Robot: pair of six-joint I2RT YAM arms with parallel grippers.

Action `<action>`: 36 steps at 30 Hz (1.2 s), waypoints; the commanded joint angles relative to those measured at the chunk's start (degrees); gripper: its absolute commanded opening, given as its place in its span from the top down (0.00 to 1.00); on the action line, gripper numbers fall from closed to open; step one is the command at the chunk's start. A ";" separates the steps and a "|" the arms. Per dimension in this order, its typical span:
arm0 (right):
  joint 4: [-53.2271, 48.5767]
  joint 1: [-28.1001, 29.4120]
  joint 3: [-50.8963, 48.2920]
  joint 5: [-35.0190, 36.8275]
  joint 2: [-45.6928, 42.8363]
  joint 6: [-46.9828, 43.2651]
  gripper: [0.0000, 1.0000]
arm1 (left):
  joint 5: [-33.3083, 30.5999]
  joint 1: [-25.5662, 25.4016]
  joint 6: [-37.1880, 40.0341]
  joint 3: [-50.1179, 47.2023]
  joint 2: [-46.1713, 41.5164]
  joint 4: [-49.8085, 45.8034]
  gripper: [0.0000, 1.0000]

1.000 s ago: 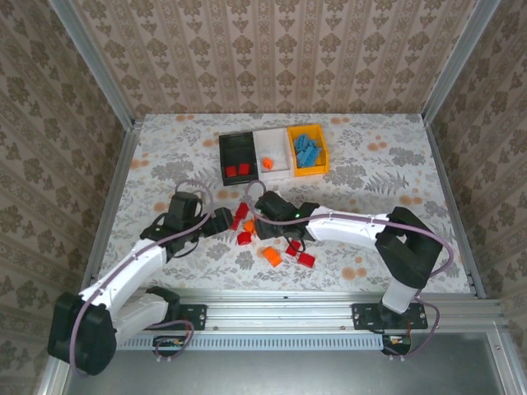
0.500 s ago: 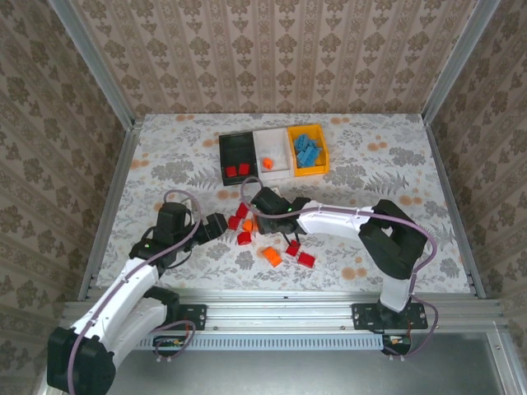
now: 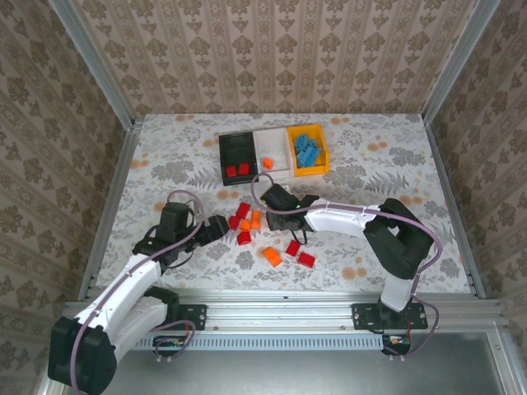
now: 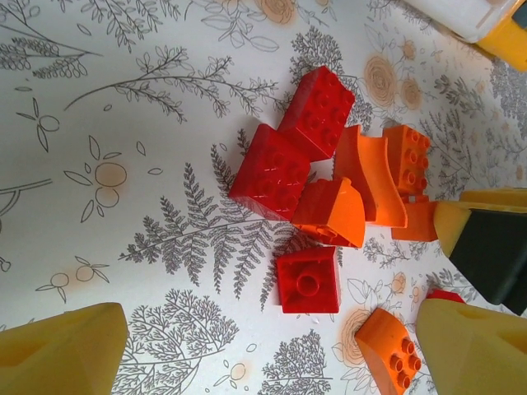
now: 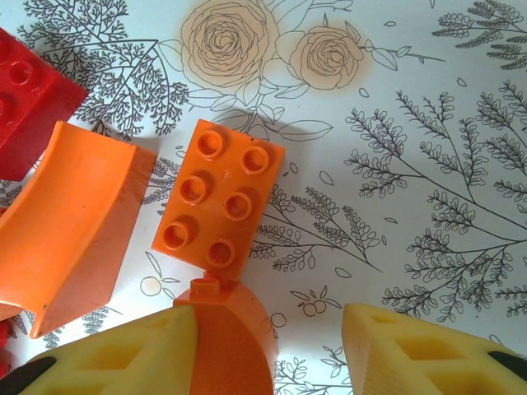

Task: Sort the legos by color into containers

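Three bins stand in a row at the far middle of the table (image 3: 165, 156). The black bin (image 3: 236, 146) on the left holds red bricks, the white bin (image 3: 272, 145) in the middle holds one orange brick, and the orange-yellow bin (image 3: 321, 156) on the right holds blue bricks.

The loose legos (image 3: 247, 222) lie nearer, in the middle of the table: a tight cluster of red and orange ones, and a few more red and orange ones just to the near right of it.

The left claw (image 3: 217, 228) sits just left of the cluster with its fingers (image 4: 66, 350) spread wide apart and nothing between them. In the left wrist view a square red brick (image 4: 308, 280) lies just ahead of it, with two more red bricks (image 4: 270, 173) touching each other beyond.

The right claw (image 5: 270, 329) is low over the far right side of the cluster, its fingers (image 5: 412, 354) partly apart. A rounded orange brick (image 5: 230, 329) sits between them against the left one, with a clear gap to the right one, so it is not clamped. Just ahead lies a six-stud orange brick (image 5: 218, 206), and a curved orange piece (image 5: 78, 239) is to its left.
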 commanded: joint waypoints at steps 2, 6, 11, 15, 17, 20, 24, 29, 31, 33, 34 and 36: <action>0.43 0.52 -1.34 -2.97 -2.47 -1.03 0.45 | 1.48 0.52 -0.70 -0.32 0.25 0.87 0.07; 0.73 0.48 -1.12 -3.48 -1.73 -1.65 0.42 | 1.35 0.52 -1.00 -0.32 -0.39 0.77 0.07; 2.11 0.47 -1.32 -4.38 0.73 -1.48 0.41 | 1.44 0.47 -0.96 -0.14 -0.11 0.95 0.07; 2.11 0.32 -0.41 -4.25 3.38 -2.03 0.43 | 1.69 0.51 -1.04 -0.41 0.61 1.47 0.07; 1.69 0.39 0.28 -3.67 4.43 -2.28 0.46 | 1.79 0.51 -1.01 -0.40 0.85 1.57 0.07; 1.55 0.39 0.35 -2.89 4.45 -2.49 0.54 | 1.85 0.54 -0.80 -0.47 0.86 1.55 0.07; 1.33 0.38 -0.15 -2.25 2.32 -2.60 0.64 | 2.20 0.51 -0.75 -0.41 0.93 1.75 0.07; 0.33 0.31 -0.46 -0.58 -1.31 -3.29 0.67 | 3.08 0.51 -0.97 -0.53 1.86 4.36 0.06; -0.33 0.37 -0.48 -0.02 -2.55 -3.54 0.68 | 3.60 0.51 -0.98 0.10 3.70 5.88 0.06; -0.55 0.39 -0.93 0.62 -4.47 -3.75 0.68 | 4.55 0.43 -0.48 2.07 6.83 6.31 0.06; -0.77 0.33 -1.10 1.03 -5.28 -3.88 0.68 | 4.96 0.34 -0.35 3.06 8.45 6.44 0.06; -1.65 0.30 -1.08 1.99 -6.92 -4.51 0.68 | 5.78 -0.20 -0.21 4.84 11.98 7.39 0.06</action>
